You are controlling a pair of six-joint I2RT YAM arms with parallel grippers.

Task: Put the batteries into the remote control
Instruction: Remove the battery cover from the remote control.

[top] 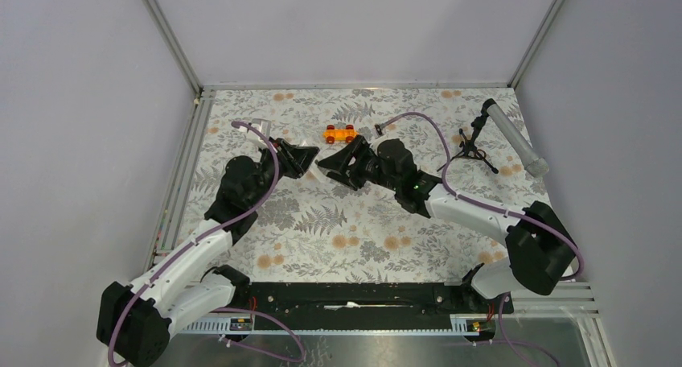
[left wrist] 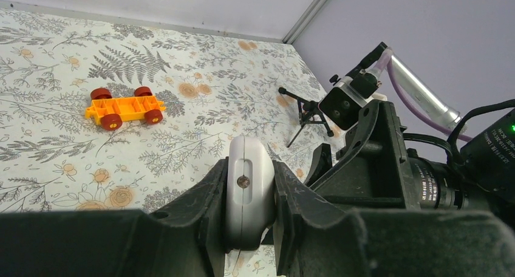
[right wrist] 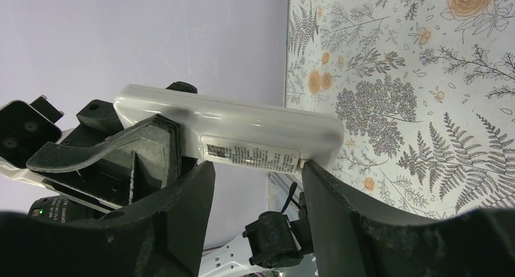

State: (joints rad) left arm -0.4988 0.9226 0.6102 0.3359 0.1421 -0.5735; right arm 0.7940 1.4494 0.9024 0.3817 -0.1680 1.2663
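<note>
Two grippers face each other above the middle of the floral table cover (left wrist: 182, 64), their arms reaching in from the lower corners of the top view. In the left wrist view, the left gripper (left wrist: 248, 189) is clamped on the remote control (left wrist: 245, 161). The remote stands edge-on between its two black fingers at lower centre, clear of the cover, with a small round hole in its narrow white end facing the lens. In the right wrist view, the right gripper (right wrist: 258, 178) has its jaws parted wide, one finger at lower left and one at lower right, with nothing between them. The remote's labelled side lies across that gap just above the fingertips. Whether the right-hand tip touches the remote's rounded end cannot be told. An orange toy car (left wrist: 124, 107) rests on the cover at upper left of the left wrist view, well apart from both grippers. A grey tube on a black tripod (left wrist: 419, 92) stands at upper right.
</note>
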